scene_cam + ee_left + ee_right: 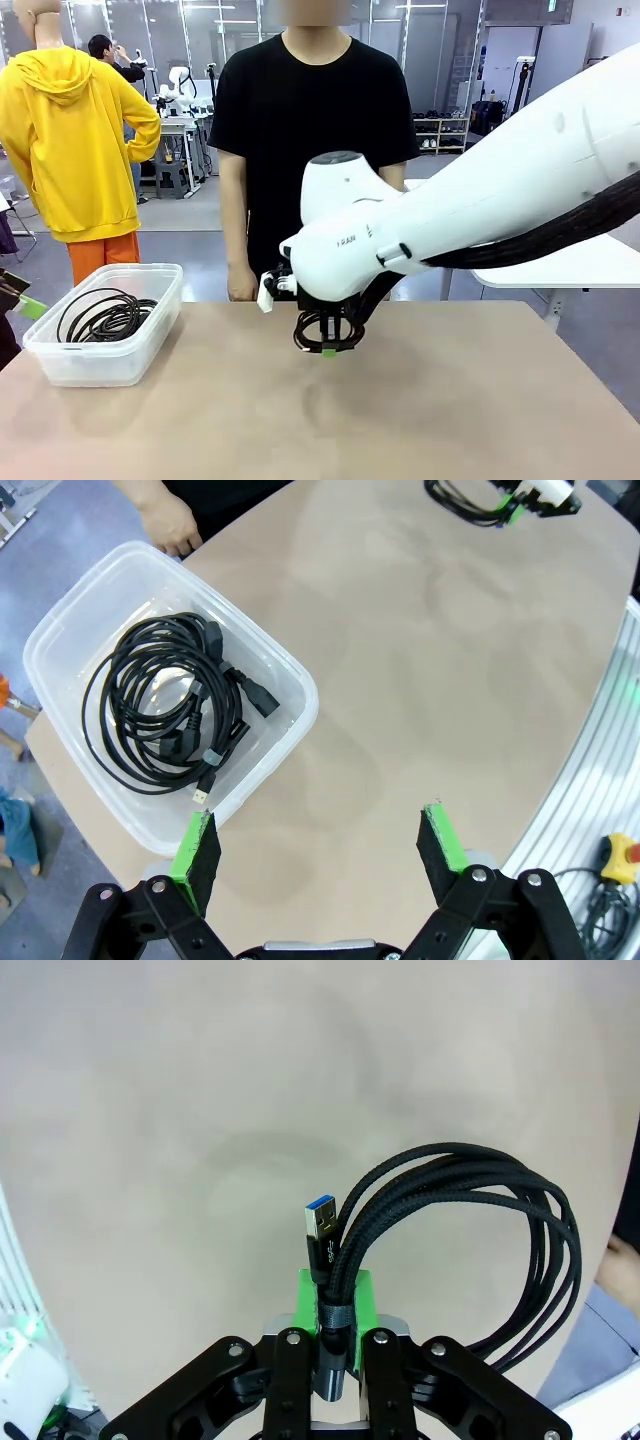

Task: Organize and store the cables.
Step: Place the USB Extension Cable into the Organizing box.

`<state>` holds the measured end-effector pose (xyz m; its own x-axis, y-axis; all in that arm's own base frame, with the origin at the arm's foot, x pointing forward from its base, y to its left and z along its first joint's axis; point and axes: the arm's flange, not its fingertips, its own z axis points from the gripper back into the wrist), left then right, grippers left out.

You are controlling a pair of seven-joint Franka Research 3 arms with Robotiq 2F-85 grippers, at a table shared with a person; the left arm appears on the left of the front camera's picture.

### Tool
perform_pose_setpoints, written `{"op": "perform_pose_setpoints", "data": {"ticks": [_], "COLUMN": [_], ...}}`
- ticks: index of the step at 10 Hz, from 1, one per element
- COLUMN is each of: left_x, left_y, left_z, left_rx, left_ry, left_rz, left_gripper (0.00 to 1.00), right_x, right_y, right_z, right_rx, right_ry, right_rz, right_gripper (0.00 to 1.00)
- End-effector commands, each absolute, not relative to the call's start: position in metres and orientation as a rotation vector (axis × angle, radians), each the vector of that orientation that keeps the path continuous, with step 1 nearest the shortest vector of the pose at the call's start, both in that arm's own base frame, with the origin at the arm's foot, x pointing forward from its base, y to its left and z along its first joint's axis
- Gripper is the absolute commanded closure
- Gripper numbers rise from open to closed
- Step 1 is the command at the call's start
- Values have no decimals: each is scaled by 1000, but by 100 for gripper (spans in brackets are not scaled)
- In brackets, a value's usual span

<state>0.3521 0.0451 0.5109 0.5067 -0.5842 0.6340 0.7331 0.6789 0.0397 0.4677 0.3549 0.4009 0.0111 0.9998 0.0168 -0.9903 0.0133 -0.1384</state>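
Right gripper: clamped on a braided black cable coil, held above the table (a USB plug sticks up past the pads).
Left gripper: jaws wide apart, holding nothing.
Stored cables: coiled inside the clear bin.
Person's hand: beside the bin's far corner.

One clear plastic bin, coiled black cables in the bin too tangled to count, one more coiled black cable, two pincers, left pincer, right pincer, one table
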Motion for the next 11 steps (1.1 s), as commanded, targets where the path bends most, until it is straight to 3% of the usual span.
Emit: {"op": "perform_pose_setpoints", "data": {"ticks": [1,4,8,9,11], "left_x": [348,348,348,348,348], "left_y": [43,43,43,43,43], "left_z": [511,511,511,511,511], "left_rx": [-241,-241,-241,-241,-241], "left_ry": [-641,-641,-641,-641,-641], "left_rz": [-797,-797,-797,-797,-797], "left_gripper": [0,0,0,0,0], "right_x": [472,465,455,455,453], "right_y": [367,378,379,376,372], "right_z": [377,335,321,322,329], "right_rx": [-121,-121,-72,-61,-28], "right_ry": [-142,-139,-125,-121,-135], "right_rz": [1539,1556,1535,1533,1527], "right_gripper": [100,100,100,74,52]}}
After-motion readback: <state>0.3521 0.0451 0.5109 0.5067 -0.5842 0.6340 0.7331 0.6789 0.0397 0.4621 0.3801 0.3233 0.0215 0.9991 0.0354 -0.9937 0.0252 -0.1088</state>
